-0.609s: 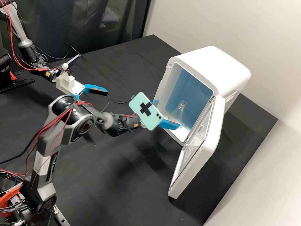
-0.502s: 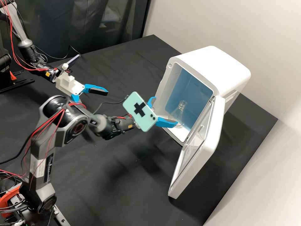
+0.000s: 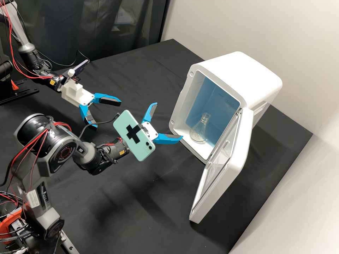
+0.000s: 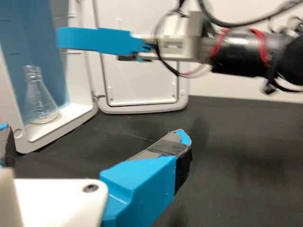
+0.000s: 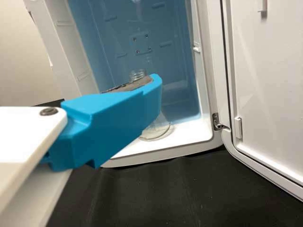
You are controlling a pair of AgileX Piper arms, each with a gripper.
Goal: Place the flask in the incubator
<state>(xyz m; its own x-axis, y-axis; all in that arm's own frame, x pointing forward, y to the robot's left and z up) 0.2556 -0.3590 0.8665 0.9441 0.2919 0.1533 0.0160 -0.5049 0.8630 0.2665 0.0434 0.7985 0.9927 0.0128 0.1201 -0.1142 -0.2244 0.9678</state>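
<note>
High view, black bench (image 3: 141,208), white wall (image 3: 300,35), incubator (image 3: 240,70)

From here I have the flask (image 3: 199,128) standing inside the incubator (image 3: 243,76) at centre right of the high view, its door (image 3: 222,165) swung toward the lower right, the right gripper (image 3: 168,120) just left of the opening, the left gripper (image 3: 107,113) farther left above the tabletop (image 3: 141,197).
</note>
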